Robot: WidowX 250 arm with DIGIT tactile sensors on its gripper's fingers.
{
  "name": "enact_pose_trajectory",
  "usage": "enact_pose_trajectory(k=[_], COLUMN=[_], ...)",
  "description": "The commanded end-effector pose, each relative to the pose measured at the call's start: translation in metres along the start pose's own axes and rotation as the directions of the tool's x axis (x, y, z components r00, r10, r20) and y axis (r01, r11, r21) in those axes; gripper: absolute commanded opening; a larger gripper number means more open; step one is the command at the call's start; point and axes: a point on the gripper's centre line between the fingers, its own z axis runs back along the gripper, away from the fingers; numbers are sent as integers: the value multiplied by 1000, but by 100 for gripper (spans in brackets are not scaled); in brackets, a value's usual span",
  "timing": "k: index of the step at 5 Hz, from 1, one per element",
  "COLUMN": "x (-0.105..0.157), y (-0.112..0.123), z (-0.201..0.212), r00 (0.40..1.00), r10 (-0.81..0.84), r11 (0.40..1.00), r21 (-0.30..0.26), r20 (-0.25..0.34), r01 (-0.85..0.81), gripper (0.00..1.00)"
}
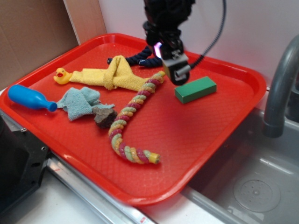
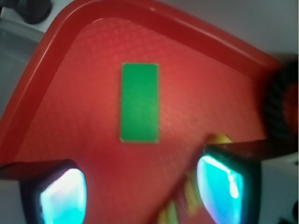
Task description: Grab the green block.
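The green block [image 1: 196,89] lies flat on the red tray [image 1: 196,140], toward its far right side. In the wrist view the green block [image 2: 139,103] sits lengthwise ahead of the fingers, on bare tray. My gripper [image 1: 178,70] hangs above the tray just left of the block, not touching it. In the wrist view my gripper [image 2: 142,189] is open, its two glowing teal pads [image 2: 63,196] wide apart with red tray and part of the multicoloured rope between them.
A multicoloured rope [image 1: 133,119] runs from under the gripper toward the tray's front. A yellow cloth [image 1: 114,74], rubber duck [image 1: 61,75], pale teal cloth [image 1: 79,101], brown lump [image 1: 103,116] and blue bottle [image 1: 29,97] lie to the left. A dark rope [image 1: 140,57] lies behind. A grey faucet [image 1: 280,84] and sink [image 1: 252,186] are on the right.
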Motion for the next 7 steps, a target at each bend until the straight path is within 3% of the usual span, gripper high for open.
enact_pose_trajectory(k=[1,3,4,5,7], x=[36,32,28,21,-31], y=[8,5,0,-1,-2], z=[-11,-51,-62,-44,61], r00=[999,998,997,998,999], r10=[16,-7,-22,-21,53], r11=[1000,999,999,1000,998], r21=[-14,-45,-46,-19,24], r20=[30,-58,-74,-57,1], r01=[-16,4,19,20,-53], gripper=[100,100,0,0,0])
